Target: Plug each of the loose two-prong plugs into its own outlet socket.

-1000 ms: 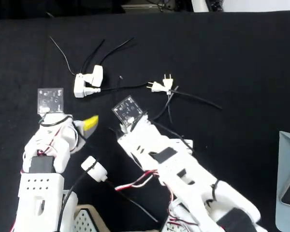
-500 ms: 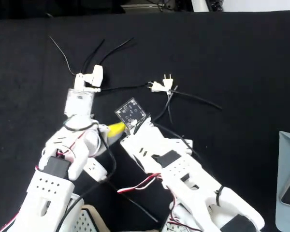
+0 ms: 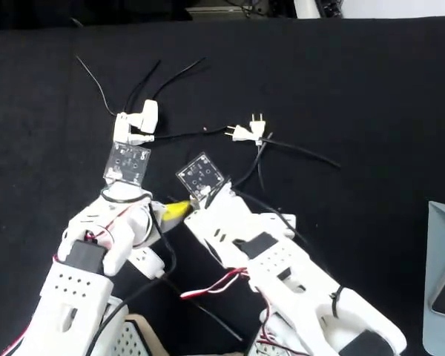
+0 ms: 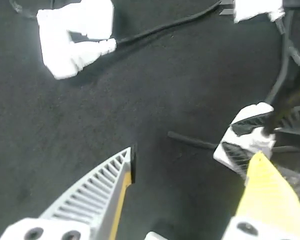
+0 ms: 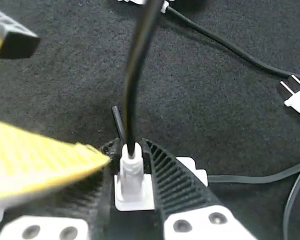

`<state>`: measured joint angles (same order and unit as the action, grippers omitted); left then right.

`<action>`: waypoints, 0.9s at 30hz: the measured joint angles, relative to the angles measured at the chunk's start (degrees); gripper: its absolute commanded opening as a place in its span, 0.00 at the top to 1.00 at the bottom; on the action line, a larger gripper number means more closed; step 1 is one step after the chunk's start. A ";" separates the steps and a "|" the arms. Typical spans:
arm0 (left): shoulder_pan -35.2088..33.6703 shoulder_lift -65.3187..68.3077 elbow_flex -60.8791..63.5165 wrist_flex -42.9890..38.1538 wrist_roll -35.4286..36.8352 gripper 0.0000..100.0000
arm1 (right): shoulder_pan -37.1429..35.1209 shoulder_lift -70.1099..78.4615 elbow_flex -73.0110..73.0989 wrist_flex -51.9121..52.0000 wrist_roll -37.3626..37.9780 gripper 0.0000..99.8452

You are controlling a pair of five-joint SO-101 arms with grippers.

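Observation:
Two white outlet sockets (image 3: 132, 124) lie together at the back left of the black table, also seen close up as sockets (image 4: 72, 35). A white plug body sticks out of one, its black cable running right. Two loose two-prong plugs (image 3: 248, 132) lie further right. My right gripper (image 5: 130, 148) is shut on a white plug (image 5: 132, 180) whose black cable rises away from it. My left gripper (image 4: 192, 156) is open just short of the sockets with nothing between its fingers. Its yellow finger (image 3: 176, 210) sits right beside the right gripper and the held plug (image 4: 246, 139).
Thin black wires (image 3: 133, 85) fan out behind the sockets and around the loose plugs. A grey bin (image 3: 441, 282) stands at the right edge. A white connector on a black cable (image 3: 144, 259) lies under my left arm.
My left arm has swung right, from the left side, ending close beside the right gripper. The right arm has barely shifted and keeps its plug.

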<state>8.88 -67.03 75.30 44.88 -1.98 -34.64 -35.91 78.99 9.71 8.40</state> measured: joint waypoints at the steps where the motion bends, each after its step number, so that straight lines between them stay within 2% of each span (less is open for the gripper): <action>1: -0.79 0.09 0.00 0.00 -0.18 0.65 | 0.00 -0.09 0.09 -0.09 0.00 0.99; 8: -3.60 0.09 0.00 0.00 -0.18 0.65 | 0.00 -0.26 0.44 -0.26 -0.09 0.98; 12: -3.52 0.09 0.26 -3.43 -0.18 0.65 | 0.00 -0.26 0.44 -0.26 -0.09 0.98; 19: 1.23 0.09 1.23 -7.03 -0.18 0.65 | 0.00 -0.70 -2.46 6.95 -0.18 0.98; 23: 1.85 0.09 1.23 -7.21 -0.26 0.65 | 0.18 -0.53 -3.78 9.23 -1.93 0.90; 27: 2.11 0.09 1.23 -7.21 -0.26 0.65 | 0.35 -0.70 -3.78 9.76 -3.16 0.92</action>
<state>10.99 -66.95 76.53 37.67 -2.24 -34.29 -36.62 75.21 19.47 5.23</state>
